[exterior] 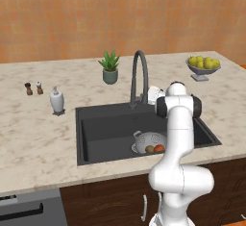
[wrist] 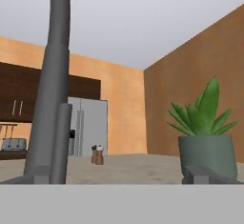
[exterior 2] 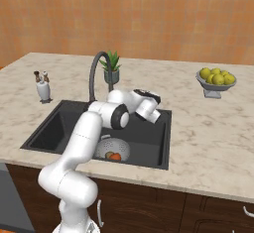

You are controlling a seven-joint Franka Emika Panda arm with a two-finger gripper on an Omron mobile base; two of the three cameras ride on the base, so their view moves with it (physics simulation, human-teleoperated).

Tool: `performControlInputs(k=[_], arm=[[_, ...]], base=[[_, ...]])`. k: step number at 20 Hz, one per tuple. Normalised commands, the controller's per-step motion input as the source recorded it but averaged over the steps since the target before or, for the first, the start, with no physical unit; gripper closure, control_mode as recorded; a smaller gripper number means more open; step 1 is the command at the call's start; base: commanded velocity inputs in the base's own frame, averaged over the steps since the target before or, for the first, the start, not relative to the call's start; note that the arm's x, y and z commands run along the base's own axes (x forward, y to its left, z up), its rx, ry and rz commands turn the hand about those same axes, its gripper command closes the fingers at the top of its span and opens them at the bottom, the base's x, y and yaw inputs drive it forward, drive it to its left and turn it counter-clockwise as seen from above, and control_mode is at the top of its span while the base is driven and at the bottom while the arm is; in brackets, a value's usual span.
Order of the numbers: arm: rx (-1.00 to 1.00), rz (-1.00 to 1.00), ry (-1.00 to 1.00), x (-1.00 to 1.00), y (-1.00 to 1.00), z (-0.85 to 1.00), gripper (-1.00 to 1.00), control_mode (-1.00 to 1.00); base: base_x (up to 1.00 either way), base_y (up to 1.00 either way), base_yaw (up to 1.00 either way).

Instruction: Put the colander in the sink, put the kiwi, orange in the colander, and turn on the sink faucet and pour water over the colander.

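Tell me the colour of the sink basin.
Dark charcoal; the sink shows it best in the left base view.

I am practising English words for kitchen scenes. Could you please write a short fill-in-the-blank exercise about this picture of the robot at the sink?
1. The colander sits inside the ____.
2. Beside the kiwi in the colander lies the ____.
3. The potted plant stands on the counter behind the sink faucet, near the ____ wall.
4. The bowl of yellow-green fruit rests on the ____.

Missing words: sink; orange; orange; counter
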Motion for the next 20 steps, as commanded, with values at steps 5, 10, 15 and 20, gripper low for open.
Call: performControlInputs(k=[5, 10, 15, 20], arm=[[0.00, -0.13, -0.14, 0.00, 0.38, 0.01, -1.00, -1.00], [0.00, -0.25, -0.07, 0.17, 0.36, 0.04, 1.00, -1.00], [0.01, -0.33, -0.02, 0.34, 0.12, 0.03, 1.00, -1.00], [0.05, -0.36, -0.04, 0.44, 0.06, 0.17, 1.00, -1.00]], base=[[0.00, 0.00, 0.00], [0.00, 0.00, 0.00], [0.00, 0.00, 0.00], [0.00, 0.00, 0.00]])
